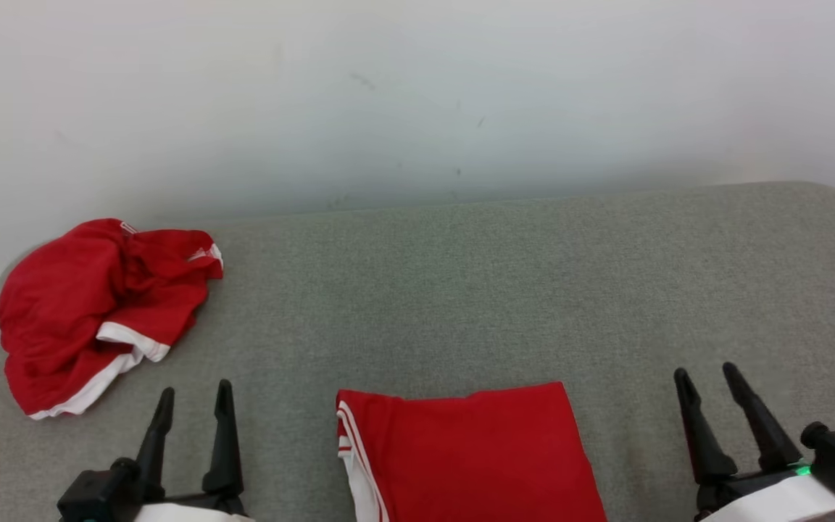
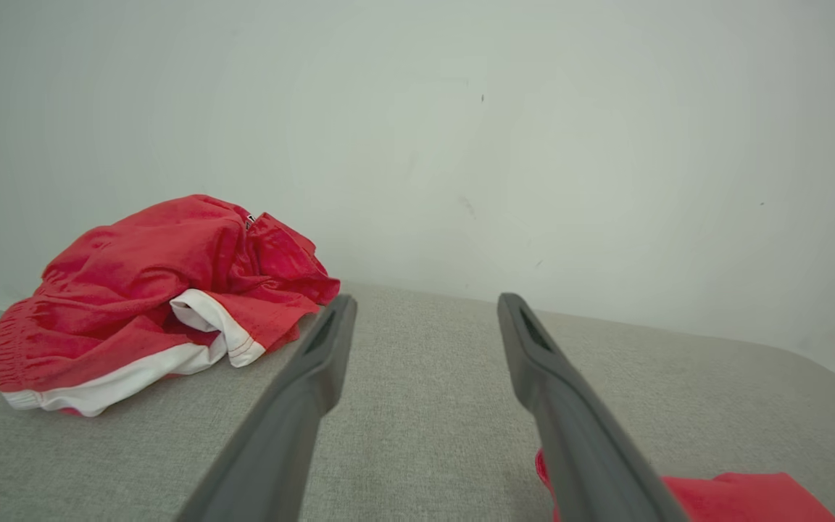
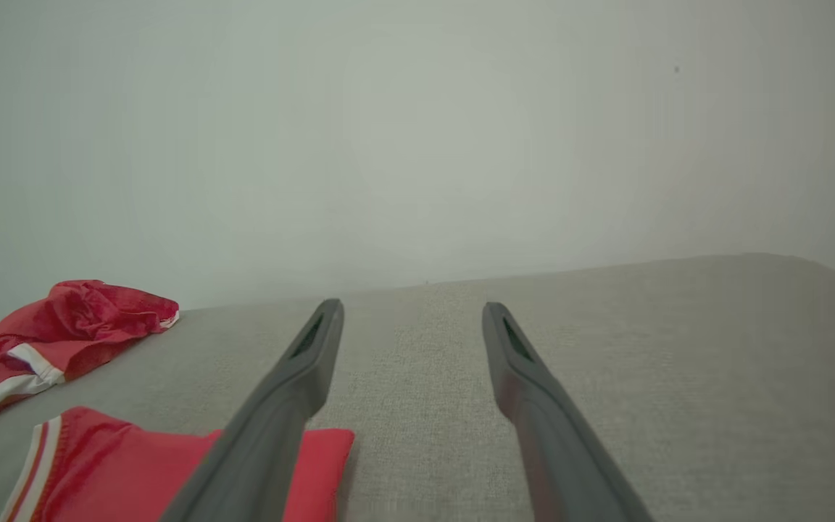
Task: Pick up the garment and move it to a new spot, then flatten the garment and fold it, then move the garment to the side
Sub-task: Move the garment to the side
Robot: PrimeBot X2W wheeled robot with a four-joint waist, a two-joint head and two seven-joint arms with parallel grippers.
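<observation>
My left end effector (image 1: pixel 195 391) and right end effector (image 1: pixel 705 371) are spread, empty; folded garment (image 1: pixel 468 453) between them, crumpled garment (image 1: pixel 98 312) far-left on surface (image 1: pixel 533 290).

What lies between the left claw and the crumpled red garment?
Nothing: between the left claw and the crumpled garment the grey padded surface is bare, as the head view shows.

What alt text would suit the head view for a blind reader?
A folded red garment lies flat on a grey fabric surface between the open left gripper and right gripper; a crumpled red garment sits far left.
</observation>
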